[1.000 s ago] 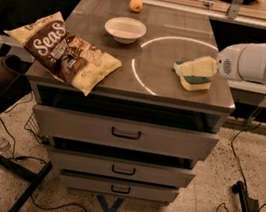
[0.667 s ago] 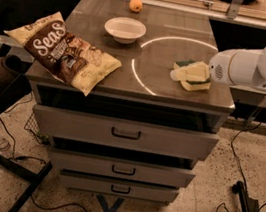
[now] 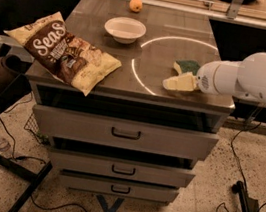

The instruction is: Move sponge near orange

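Note:
The sponge (image 3: 187,65), dark green on top, lies on the right side of the grey-brown tabletop (image 3: 171,28), inside a white ring marking. My gripper (image 3: 178,82), cream-coloured at the tip of the white arm (image 3: 249,79), reaches in from the right and sits low over the table just in front of the sponge, hiding its near edge. I cannot tell whether it touches the sponge. The orange (image 3: 136,4) sits at the far edge of the table, left of centre, well away from the sponge.
A white shallow bowl (image 3: 125,28) stands just in front of the orange. A large chip bag (image 3: 63,51) lies across the left front corner. Several drawers (image 3: 126,133) are below the tabletop. Cables and a stand are on the floor at the right.
My arm has moved left and toward the table's front edge. The gripper now sits in front of the sponge, and the sponge's green top shows behind it.

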`<state>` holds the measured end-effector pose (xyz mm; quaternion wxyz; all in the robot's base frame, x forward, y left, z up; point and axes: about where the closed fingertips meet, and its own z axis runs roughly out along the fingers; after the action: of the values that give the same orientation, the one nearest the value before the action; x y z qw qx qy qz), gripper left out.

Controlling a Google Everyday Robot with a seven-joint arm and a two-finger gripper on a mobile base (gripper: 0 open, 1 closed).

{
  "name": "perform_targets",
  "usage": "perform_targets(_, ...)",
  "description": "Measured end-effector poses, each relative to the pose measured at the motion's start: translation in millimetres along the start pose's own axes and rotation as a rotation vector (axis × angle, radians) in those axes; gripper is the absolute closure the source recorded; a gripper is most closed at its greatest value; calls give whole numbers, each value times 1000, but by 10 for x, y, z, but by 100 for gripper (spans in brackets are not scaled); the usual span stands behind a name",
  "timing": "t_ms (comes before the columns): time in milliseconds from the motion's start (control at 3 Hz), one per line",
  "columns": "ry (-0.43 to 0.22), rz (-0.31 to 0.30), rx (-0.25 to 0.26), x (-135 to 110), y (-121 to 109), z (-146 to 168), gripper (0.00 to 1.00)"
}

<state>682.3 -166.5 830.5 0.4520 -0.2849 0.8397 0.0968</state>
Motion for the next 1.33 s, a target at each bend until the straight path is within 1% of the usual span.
perform_targets(333,3,0,-1,20,16,20,41)
perform_targets(1000,3,0,-2,-4,15,5,88)
perform_targets(1333,4,-1,-4,-7,28,14,100)
